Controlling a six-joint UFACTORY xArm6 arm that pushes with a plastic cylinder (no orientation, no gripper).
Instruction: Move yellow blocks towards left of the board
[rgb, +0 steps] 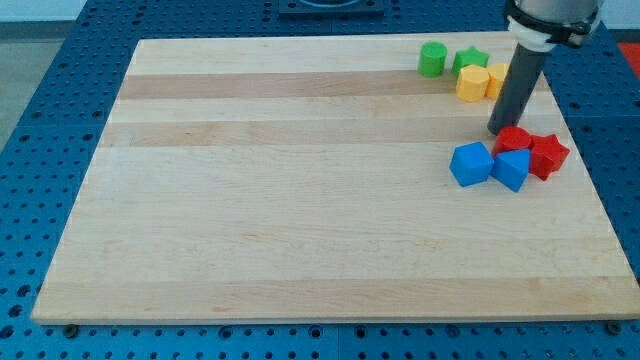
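Two yellow blocks sit near the board's top right: a yellow hexagonal block (472, 82) and a second yellow block (497, 78) touching its right side, partly hidden by the rod. My tip (499, 131) rests on the board just below them, close above the red blocks. The rod rises to the view's top right.
A green cylinder (432, 59) and a green star (471, 59) lie above the yellow blocks. Below my tip are a red block (515, 139), a red star (548, 154), a blue cube (471, 164) and a second blue block (512, 169). The wooden board (280, 200) lies on a blue perforated table.
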